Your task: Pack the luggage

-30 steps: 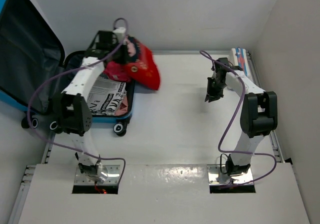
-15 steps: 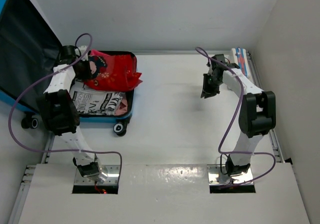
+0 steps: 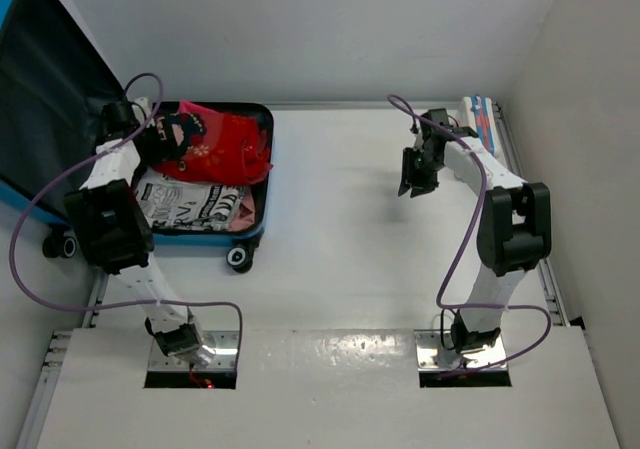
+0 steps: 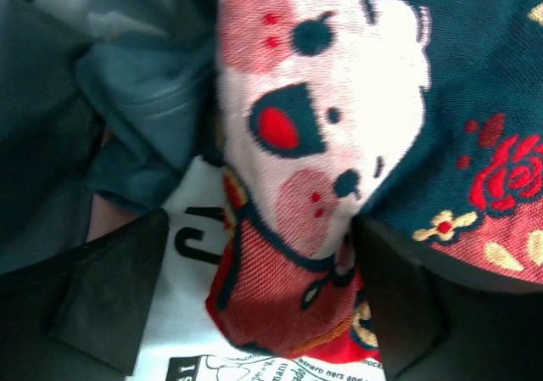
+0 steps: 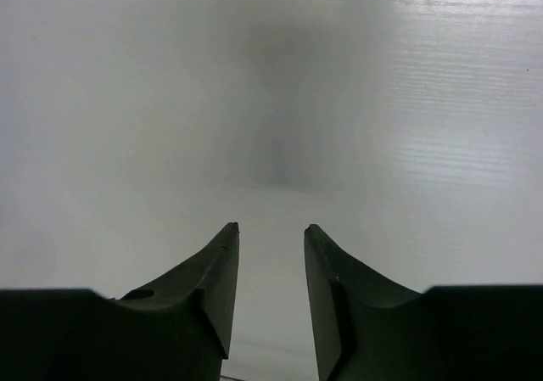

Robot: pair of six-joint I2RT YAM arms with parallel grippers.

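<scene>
The left gripper point(image 4: 259, 254) is straddling a red-and-navy woven cloth point(image 4: 322, 101) printed with a cartoon face, its jaws spread wide. The cloth is lying inside the open bright-blue hard-shell suitcase point(image 3: 205, 236), which is sitting at the far left of the white table point(image 3: 340, 229). The right gripper point(image 5: 271, 237) is hovering above the table, jaws narrowly parted and empty.

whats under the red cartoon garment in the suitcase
The red garment lies on a black-and-white printed cloth, which shows toward the near end of the luggage. Grey-blue fabric peeks out beside it. Anything deeper beneath is covered.
</scene>
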